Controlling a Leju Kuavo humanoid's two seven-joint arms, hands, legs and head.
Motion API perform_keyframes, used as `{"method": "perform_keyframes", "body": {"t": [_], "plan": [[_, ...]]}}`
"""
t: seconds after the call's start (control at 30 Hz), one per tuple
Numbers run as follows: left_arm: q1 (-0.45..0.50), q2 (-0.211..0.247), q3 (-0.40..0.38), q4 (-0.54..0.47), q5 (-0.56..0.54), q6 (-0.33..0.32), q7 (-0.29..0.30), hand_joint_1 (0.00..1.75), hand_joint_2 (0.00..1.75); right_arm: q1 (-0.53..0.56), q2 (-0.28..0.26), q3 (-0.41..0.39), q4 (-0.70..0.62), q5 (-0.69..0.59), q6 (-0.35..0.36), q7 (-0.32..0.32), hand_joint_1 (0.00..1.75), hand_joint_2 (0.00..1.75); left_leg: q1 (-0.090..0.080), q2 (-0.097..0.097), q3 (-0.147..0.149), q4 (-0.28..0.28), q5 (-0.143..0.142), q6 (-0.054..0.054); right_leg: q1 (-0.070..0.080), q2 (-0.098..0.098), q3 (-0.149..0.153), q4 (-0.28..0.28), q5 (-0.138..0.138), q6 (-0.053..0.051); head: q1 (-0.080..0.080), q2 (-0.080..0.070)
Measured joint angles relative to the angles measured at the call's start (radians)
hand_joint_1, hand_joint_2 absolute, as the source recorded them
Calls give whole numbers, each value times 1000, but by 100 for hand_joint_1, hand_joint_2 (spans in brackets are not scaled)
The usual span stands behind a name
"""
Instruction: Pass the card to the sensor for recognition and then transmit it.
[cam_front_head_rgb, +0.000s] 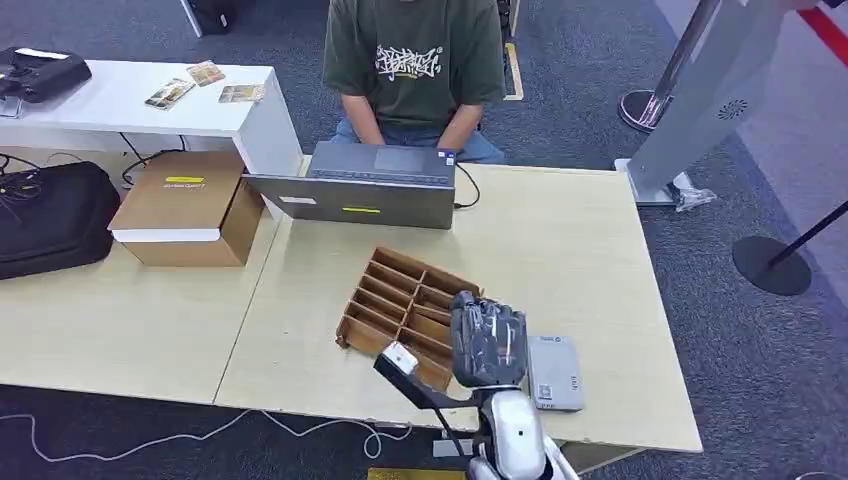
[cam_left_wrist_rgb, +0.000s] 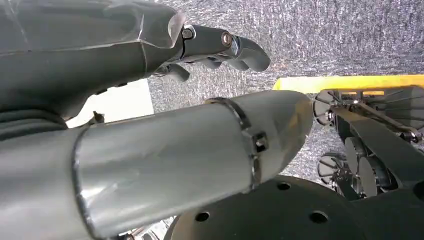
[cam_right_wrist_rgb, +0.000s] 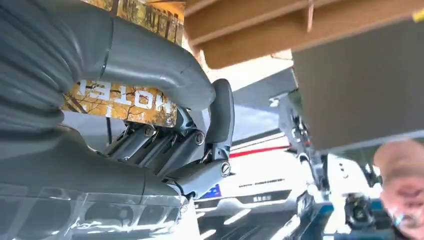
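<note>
Beige counter (cam_front_head_rgb: 560, 230) carries a wooden divider tray (cam_front_head_rgb: 405, 300); beside it, the right robot hand (cam_front_head_rgb: 487, 342) clamps the card (cam_right_wrist_rgb: 120, 102), near the grey sensor (cam_front_head_rgb: 555, 372). Scanning and handover seem pending.

Card (cam_right_wrist_rgb: 125, 100): the right hand's thumb (cam_right_wrist_rgb: 150, 60) and fingers (cam_right_wrist_rgb: 165, 150) cover most of it.
Tray (cam_front_head_rgb: 405, 300): its near corner is behind the right hand (cam_front_head_rgb: 488, 340).
Person (cam_front_head_rgb: 415, 60): cut off above the shoulders.
Print on the grey box (cam_front_head_rgb: 554, 372): too small to read.
</note>
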Motion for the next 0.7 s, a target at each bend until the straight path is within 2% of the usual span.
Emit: {"method": "perform_keyframes", "body": {"t": [0.17,0.27,0.47,0.57,0.7], "plan": [[0,-1,0,0,0,2,0,0,0,34,15,-63,-57,-2,-19,-32,175,175,0,0,0,0,0,0,0,0,0,0,0,0,0,0],[1,-1,0,0,0,3,0,0,0,55,29,-104,-88,-29,-37,-72,175,175,0,0,0,0,0,0,0,0,0,0,0,0,0,0],[0,-1,0,0,0,5,0,0,0,76,56,-172,-124,-220,-81,-170,175,175,0,0,0,0,0,0,0,0,0,0,0,0,0,0],[0,-1,0,0,0,8,0,0,0,86,79,-217,-151,-371,-108,-218,175,175,0,0,0,0,0,0,0,0,0,0,0,0,0,0],[0,-1,0,0,0,13,0,0,0,90,89,-264,-172,-420,-112,-238,175,175,0,0,0,0,0,0,0,0,0,0,0,0,0,0]]}}
